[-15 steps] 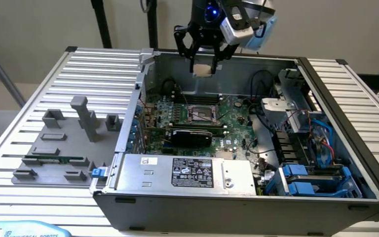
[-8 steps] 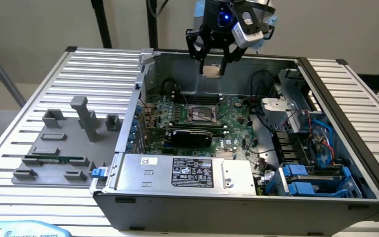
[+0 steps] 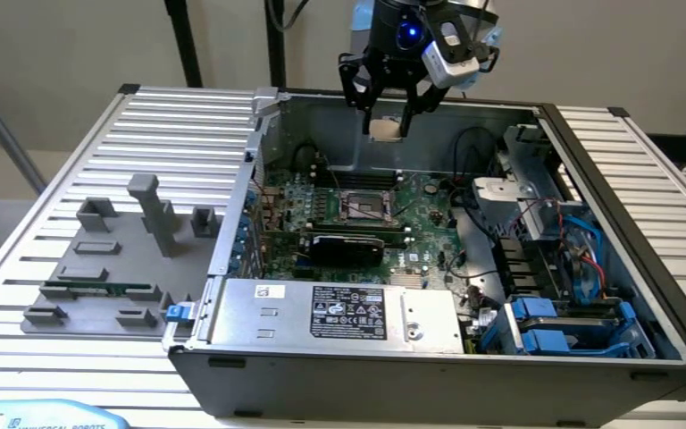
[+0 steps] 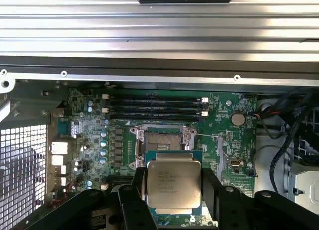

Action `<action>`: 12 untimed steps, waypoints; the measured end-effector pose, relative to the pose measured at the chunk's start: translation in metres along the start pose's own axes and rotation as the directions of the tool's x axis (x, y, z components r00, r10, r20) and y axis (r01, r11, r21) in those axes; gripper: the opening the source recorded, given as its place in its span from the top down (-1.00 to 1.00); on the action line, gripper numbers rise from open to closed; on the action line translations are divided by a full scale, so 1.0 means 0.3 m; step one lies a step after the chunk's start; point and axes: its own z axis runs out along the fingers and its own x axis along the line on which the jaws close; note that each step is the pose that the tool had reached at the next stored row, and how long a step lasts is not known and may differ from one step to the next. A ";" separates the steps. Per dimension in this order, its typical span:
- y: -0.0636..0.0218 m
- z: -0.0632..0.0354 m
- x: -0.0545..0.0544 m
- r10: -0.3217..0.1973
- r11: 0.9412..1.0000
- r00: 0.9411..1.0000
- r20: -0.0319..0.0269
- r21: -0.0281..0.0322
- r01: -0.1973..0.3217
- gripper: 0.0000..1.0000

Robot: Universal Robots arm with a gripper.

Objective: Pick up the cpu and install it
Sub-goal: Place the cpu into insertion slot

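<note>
I see the gripper [image 3: 388,125] closed on the cpu [image 3: 382,130], which it holds by two opposite edges, high over the open computer case [image 3: 439,386] and above the back part of the motherboard [image 3: 424,223]. In the wrist view the cpu [image 4: 173,187] sits flat between the two dark fingers [image 4: 130,195], printed side up, and the socket [image 4: 163,145] lies open and empty just beyond it on the board. So the chip is in the air, not seated, and I think this is the delicate part of the work. The grip is only on thin edges, so a small slip could tilt the chip or drop it on the board. If it comes down off-centre or turned the wrong way, I fear the fine contacts in the socket could be bent, and that damage is hard to repair. The metal frame around the socket and the memory slots [image 4: 154,106] are close by, and the wide fingers could strike them. I cannot judge from here if the chip is truly level.
</note>
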 end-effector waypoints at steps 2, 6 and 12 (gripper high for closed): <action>0.000 0.000 0.000 0.000 1.000 1.000 0.000 0.000 0.000 -0.09; 0.000 0.000 0.000 0.000 1.000 1.000 0.000 0.000 0.000 -0.09; 0.000 0.000 0.000 0.000 1.000 1.000 0.000 0.000 0.000 -0.09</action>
